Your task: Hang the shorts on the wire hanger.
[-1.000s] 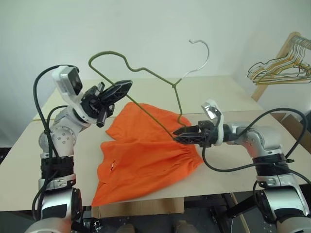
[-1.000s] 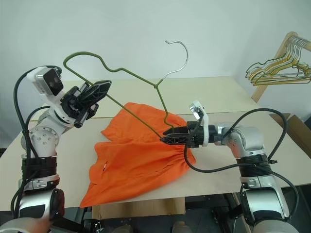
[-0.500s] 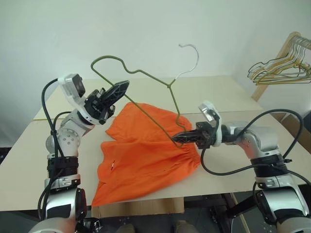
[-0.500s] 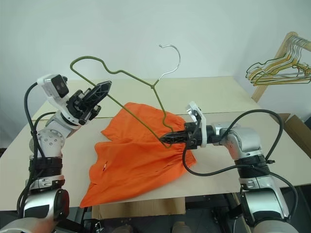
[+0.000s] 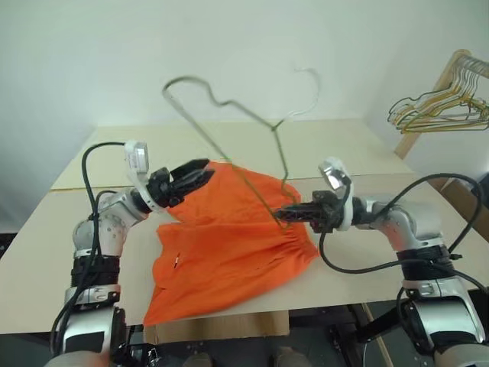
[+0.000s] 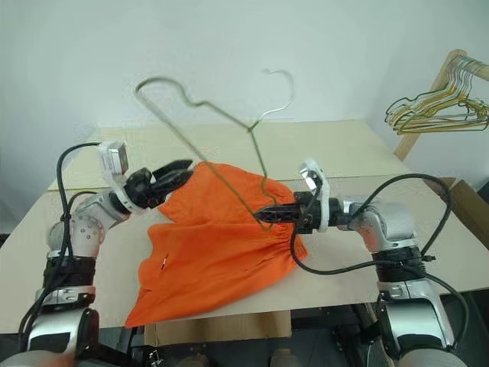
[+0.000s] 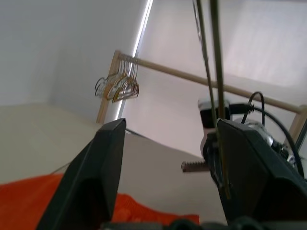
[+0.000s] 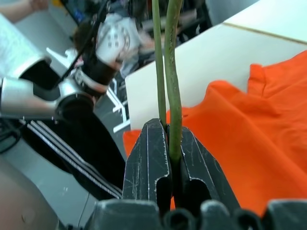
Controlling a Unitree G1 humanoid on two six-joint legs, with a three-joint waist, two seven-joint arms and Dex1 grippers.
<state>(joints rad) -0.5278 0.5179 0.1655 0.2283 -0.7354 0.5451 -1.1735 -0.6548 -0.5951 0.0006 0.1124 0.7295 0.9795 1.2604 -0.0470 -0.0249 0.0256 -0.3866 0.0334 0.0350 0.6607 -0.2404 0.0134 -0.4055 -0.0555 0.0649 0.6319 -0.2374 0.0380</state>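
The bright orange fabric shorts [image 5: 229,237] lie spread on the pale counter [image 5: 359,145]. The thin grey-green wire hanger [image 5: 229,122] stands upright over them (blurred), pinched at its lower corner by the right gripper [image 5: 284,215]. The left gripper [image 5: 205,170] has let go of the wire since a second ago, dropped toward the shorts, fingers wide.

A pale table [image 5: 359,145] stands before a white wall [image 5: 229,46], wooden rack [image 5: 443,84] at right.
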